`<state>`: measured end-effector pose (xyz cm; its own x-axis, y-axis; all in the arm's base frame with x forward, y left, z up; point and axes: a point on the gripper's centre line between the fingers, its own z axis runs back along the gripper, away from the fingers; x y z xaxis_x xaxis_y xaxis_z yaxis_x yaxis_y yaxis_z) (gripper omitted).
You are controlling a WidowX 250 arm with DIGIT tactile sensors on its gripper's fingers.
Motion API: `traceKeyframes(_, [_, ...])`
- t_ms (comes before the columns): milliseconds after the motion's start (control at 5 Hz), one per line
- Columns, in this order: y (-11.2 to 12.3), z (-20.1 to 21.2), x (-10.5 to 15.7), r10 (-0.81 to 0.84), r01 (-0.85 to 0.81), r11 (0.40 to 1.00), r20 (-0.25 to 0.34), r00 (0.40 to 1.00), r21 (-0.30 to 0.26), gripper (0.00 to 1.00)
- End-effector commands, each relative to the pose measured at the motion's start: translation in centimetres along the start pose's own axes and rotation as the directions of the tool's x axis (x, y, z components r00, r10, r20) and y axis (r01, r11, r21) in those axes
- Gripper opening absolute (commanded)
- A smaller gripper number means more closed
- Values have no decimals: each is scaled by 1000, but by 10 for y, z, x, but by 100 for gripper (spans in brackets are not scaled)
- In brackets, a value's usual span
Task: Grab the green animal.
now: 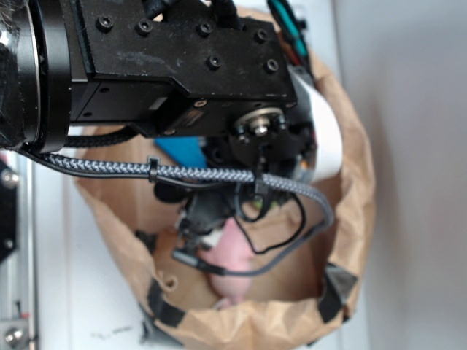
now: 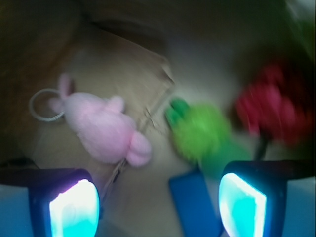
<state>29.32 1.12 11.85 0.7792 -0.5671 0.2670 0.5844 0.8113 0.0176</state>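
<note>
The green animal (image 2: 202,133) lies on the floor of a brown paper bag, right of centre in the blurred wrist view, its fuzzy lime body up and small green feet toward the upper left. My gripper (image 2: 158,207) hovers above it, open, with nothing between its glowing pads (image 2: 74,207). The green animal sits just ahead of the right pad (image 2: 242,205), apart from it. In the exterior view the arm (image 1: 182,65) hides the green animal and the gripper reaches down into the bag.
A pink plush pig (image 2: 103,128) with a metal ring lies left of the green animal. A red ruffled flower (image 2: 269,108) sits at the right. A blue flat piece (image 2: 195,205) lies under the gripper. The paper bag's walls (image 1: 350,131) surround everything.
</note>
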Motion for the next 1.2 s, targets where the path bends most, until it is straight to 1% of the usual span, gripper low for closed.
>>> traceKeyframes(0, [10,13,-7,-239,241,969,47,970,-45,100])
traceKeyframes(200, [13,13,-16,-257,257,965,12,966,-48,100])
traceKeyframes(400, [11,7,-21,-259,259,965,0,966,-28,100])
traceKeyframes(600, [20,1,-19,-247,247,969,0,969,1,100])
traceKeyframes(800, [25,2,-7,-230,229,973,46,972,21,100])
traceKeyframes(1000, [32,-5,5,-212,210,977,43,976,37,100])
